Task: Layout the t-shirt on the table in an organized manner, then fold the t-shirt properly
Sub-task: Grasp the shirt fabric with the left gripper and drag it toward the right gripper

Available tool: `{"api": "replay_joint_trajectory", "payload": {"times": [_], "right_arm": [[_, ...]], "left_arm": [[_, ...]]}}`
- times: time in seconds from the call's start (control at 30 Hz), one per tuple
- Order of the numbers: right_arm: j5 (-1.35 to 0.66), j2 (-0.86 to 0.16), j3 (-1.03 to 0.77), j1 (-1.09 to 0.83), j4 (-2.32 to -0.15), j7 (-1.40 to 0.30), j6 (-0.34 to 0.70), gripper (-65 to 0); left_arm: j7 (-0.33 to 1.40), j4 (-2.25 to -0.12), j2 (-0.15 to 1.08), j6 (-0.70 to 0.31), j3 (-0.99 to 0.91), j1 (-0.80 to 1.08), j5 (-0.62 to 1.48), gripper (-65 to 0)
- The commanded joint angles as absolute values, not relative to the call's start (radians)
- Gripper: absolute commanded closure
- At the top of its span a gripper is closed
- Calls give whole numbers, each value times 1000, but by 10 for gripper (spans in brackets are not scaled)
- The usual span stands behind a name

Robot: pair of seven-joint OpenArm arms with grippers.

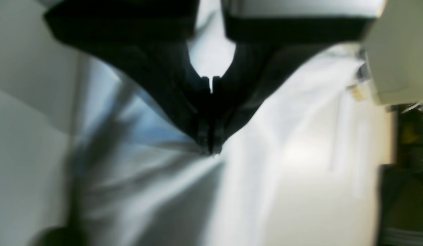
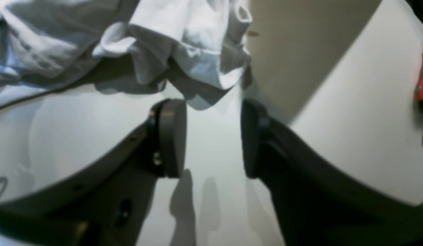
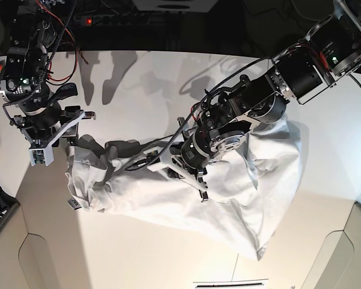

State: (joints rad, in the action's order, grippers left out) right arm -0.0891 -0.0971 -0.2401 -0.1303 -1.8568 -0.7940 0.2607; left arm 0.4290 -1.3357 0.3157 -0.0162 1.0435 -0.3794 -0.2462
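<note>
Shirt crumpled on table
Left gripper pinches the t-shirt (fabric bunched); right gripper spread above table.

This looks like a robotics lab. Two black robot arms are mounted at the corners of a wide white table, their joints bare, with small green lights glowing. Loose red and black cables trail behind the arm on the far left, and a power strip with a lit red switch lies along the dark back edge.
</note>
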Motion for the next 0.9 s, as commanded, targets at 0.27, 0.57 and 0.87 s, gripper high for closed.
{"api": "replay_joint_trajectory", "payload": {"times": [0.27,0.57,0.87], "right_arm": [[-97,-102,-245,-120,-1876,-774,258,-250],[-97,-102,-245,-120,-1876,-767,258,-250],[-97,-102,-245,-120,-1876,-764,258,-250]], "left_arm": [[609,-1355,313,-157,1034,-486,-164,-60],[641,-1396,313,-278,1035,-478,39,-361],[591,-1440,247,-206,1035,-411,-67,-361]]}}
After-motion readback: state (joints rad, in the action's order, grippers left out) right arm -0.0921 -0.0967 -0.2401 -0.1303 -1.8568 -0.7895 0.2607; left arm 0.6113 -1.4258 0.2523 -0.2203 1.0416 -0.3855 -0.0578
